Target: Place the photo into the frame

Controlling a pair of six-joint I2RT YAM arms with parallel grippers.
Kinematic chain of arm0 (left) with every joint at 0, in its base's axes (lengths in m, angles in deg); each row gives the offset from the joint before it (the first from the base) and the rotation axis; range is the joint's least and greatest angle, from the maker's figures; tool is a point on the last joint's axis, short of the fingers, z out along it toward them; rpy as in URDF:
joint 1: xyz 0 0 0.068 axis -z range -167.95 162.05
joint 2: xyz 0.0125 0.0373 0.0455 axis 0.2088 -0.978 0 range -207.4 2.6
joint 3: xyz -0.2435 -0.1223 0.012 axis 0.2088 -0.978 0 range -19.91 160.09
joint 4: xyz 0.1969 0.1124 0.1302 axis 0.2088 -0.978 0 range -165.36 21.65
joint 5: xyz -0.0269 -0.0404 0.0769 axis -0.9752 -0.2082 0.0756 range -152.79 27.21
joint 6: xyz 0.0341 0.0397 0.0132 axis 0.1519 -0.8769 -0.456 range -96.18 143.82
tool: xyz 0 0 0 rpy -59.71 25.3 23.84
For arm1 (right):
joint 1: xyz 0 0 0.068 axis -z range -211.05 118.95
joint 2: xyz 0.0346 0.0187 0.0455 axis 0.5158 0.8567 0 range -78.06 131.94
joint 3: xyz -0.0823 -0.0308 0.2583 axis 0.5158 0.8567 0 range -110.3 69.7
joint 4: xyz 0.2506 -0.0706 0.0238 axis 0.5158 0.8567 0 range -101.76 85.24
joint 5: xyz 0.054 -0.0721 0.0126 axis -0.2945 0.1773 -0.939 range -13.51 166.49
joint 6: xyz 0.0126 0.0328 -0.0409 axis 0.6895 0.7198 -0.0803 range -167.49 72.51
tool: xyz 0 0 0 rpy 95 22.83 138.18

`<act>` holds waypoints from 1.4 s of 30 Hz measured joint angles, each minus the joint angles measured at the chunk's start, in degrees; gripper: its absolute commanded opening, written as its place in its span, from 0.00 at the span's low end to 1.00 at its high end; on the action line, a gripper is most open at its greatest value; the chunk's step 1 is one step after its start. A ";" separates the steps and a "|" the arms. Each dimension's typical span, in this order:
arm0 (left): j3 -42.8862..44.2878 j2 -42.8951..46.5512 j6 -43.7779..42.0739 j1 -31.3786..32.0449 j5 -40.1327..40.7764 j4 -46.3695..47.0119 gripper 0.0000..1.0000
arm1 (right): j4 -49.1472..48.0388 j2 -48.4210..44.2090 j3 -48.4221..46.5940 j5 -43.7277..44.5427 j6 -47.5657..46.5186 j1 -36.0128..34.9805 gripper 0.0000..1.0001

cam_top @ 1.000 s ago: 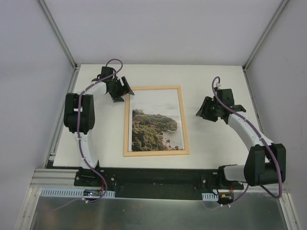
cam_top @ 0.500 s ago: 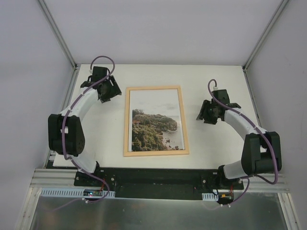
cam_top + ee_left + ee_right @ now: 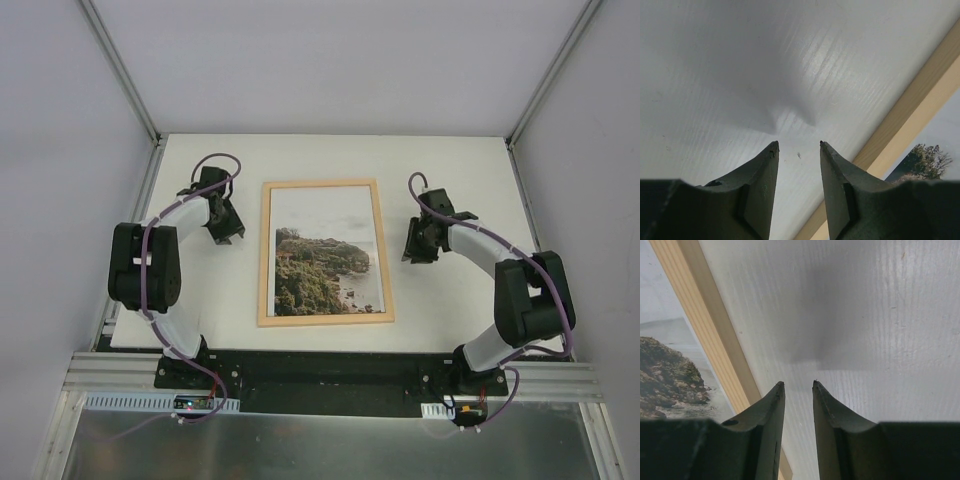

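Observation:
The frame, thin light wood, lies flat in the middle of the white table. The photo of a green-brown cliff lies inside it, picture side up. My left gripper hovers low over bare table just left of the frame. Its fingers stand partly apart with nothing between them, and the left wrist view shows the frame's edge and a corner of the photo. My right gripper is just right of the frame, narrowly open and empty. The right wrist view shows the frame's edge and the photo.
The white table is bounded by grey side walls and metal posts at left and right. Both arm bases sit on the black rail at the near edge.
Both grippers have narrowed their jaws. The left gripper moved away from the frame's top left corner and toward the near edge. The right gripper shifted left, closer to the frame's right edge.

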 measured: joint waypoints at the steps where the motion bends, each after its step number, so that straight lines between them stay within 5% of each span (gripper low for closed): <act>1: -0.02 -0.11 0.00 0.02 -0.24 0.22 0.37 | 0.02 0.17 0.00 0.33 0.07 -0.37 0.29; 36: 7.26 -8.55 0.09 7.15 -3.89 3.78 0.39 | -0.87 1.03 2.51 6.10 3.96 -9.60 0.25; 42: 7.26 -8.52 0.11 7.15 -3.87 3.98 0.48 | -0.35 0.76 2.75 7.21 3.98 -9.75 0.26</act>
